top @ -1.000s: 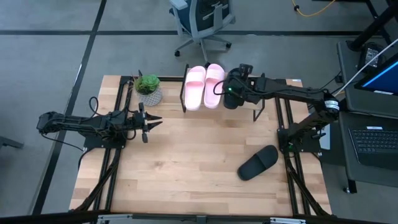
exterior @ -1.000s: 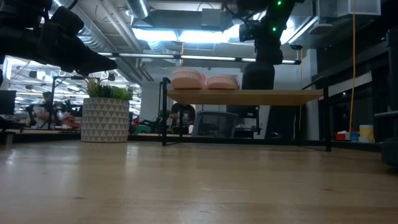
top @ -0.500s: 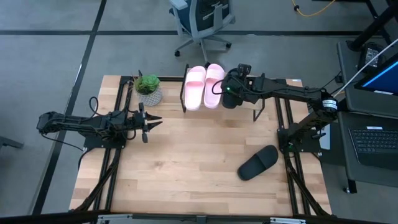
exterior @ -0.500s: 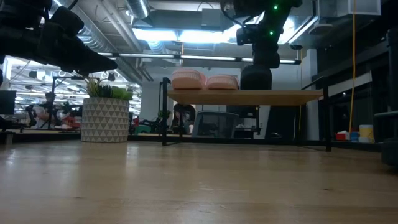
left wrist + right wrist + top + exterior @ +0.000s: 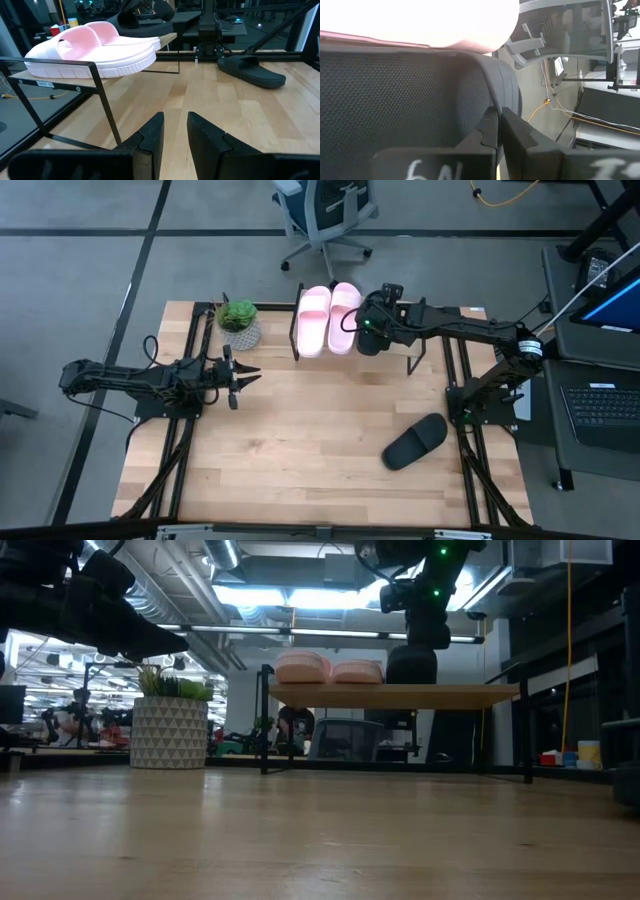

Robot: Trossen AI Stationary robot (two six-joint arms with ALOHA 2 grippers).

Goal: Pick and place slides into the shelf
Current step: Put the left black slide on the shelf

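Black slide (image 5: 371, 340) clamped in right gripper (image 5: 366, 330) on shelf (image 5: 440, 315) upper centre; left gripper (image 5: 240, 378) fingers apart, mid-left

The counter (image 5: 300, 440) is a light wooden plank surface. At its far edge stands the shelf (image 5: 420, 340), a low rack with a wooden top on a thin black frame. Two pink slides (image 5: 328, 317) lie side by side on the shelf's top, with a black slide (image 5: 412, 664) just beside them. Another black slide (image 5: 415, 441) lies on the counter, and a potted plant (image 5: 239, 322) stands near the shelf.
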